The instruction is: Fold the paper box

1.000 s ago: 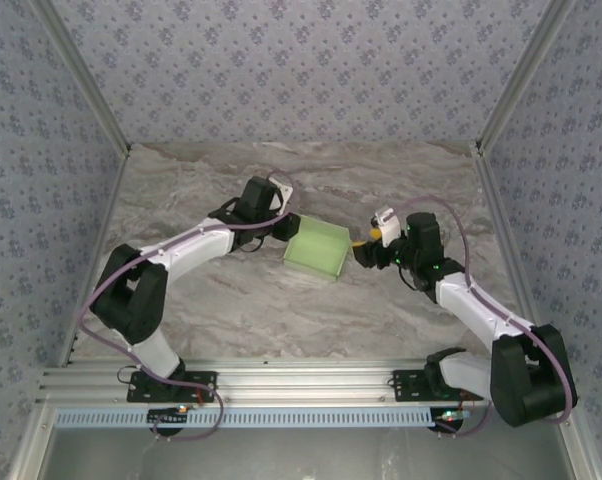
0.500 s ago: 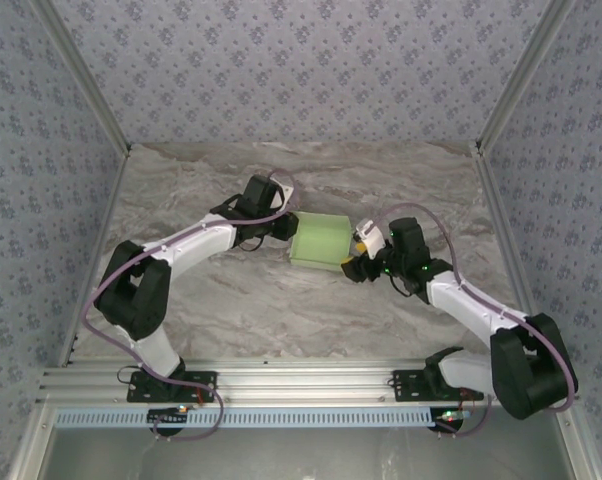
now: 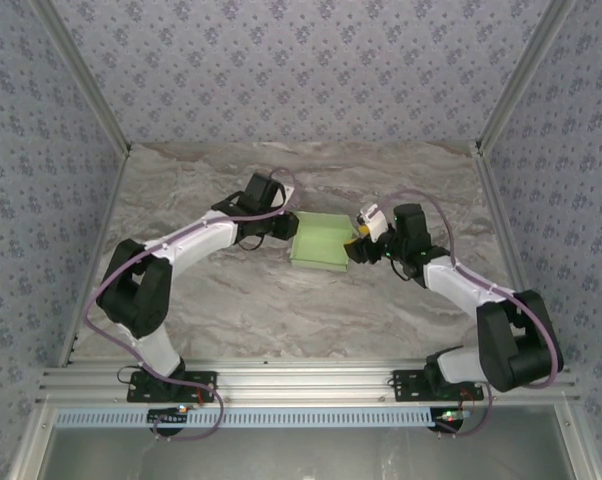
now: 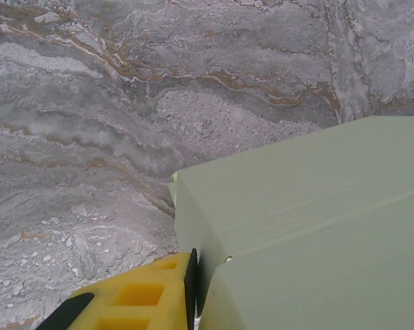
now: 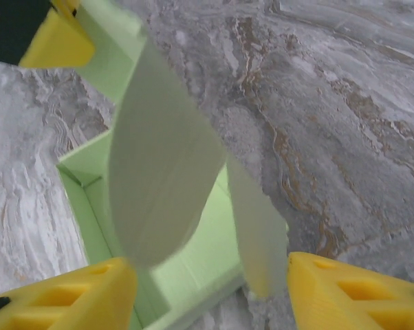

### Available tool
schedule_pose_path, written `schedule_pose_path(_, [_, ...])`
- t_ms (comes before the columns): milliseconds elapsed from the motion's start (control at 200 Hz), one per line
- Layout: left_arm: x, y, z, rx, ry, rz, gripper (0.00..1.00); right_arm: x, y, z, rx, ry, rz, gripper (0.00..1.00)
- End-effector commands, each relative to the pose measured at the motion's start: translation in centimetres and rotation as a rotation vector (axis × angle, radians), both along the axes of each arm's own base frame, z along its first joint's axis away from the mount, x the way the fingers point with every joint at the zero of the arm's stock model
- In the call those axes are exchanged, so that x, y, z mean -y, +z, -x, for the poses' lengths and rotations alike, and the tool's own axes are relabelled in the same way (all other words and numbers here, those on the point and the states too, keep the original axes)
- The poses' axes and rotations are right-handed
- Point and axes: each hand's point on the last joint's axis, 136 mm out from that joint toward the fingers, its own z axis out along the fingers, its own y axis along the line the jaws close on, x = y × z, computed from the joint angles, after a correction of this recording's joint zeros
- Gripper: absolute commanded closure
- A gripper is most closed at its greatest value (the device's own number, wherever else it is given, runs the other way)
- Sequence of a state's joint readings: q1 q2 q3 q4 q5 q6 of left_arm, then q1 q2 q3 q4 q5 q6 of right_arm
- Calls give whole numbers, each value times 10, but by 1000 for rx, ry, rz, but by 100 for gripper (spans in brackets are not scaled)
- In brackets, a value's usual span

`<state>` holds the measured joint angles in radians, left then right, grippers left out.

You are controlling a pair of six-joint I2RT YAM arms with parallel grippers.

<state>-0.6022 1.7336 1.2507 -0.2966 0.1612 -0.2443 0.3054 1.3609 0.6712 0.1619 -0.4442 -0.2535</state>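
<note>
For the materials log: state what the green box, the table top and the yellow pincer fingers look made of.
The paper box: thin matte card, probably; flaps bend, creases crisp. The table top: marble-look stone or laminate, grey with rust veins. The pincer fingers: moulded or printed plastic, seemingly; matte, hollow pockets.

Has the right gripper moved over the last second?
Yes. The right gripper has shifted left, away from the right rail, and now sits at the edge of the box.
</note>
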Motion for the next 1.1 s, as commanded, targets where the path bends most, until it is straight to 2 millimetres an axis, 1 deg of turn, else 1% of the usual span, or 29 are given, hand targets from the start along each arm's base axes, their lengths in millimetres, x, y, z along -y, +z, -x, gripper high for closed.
schedule_pose_path(0, [3,1,0,-50,5,10,76,-11,20,-13,46,34,-46,46])
schedule_pose_path(105, [8,-1,3,-91,-11,28,75,-15,23,-17,28,47,-58,63])
schedule_pose_path(145, [9,-1,4,-104,-13,30,75,-17,22,-18,16,50,-69,67])
schedule_pose_path(190, [10,-1,5,-120,-10,31,75,-18,22,-18,7,54,-83,70])
schedule_pose_path(290, [15,5,4,-125,2,81,75,-21,21,-18,-21,49,-104,75])
schedule_pose_path(435, [21,9,3,-143,16,128,75,-23,14,-19,-64,2,-117,78])
schedule_pose_path(535, [24,10,3,-147,27,159,75,-27,11,-20,-75,-35,-112,78])
schedule_pose_path(665, [22,3,5,-158,45,163,75,-34,7,-24,-68,-116,-91,76])
schedule_pose_path(805, [20,-4,9,-173,62,165,76,-42,11,-27,-34,-206,-119,76])
schedule_pose_path(879, [18,-6,11,-169,68,170,76,-40,14,-31,-28,-275,-131,76])
schedule_pose_path(939, [16,-8,12,-170,71,161,76,-40,14,-30,-22,-298,-134,72])
schedule_pose_path(1004, [13,-11,13,-172,81,141,76,-38,14,-29,-19,-312,-129,64])
schedule_pose_path(1094, [7,-12,13,-160,94,120,76,-31,9,-26,-43,-308,-112,61])
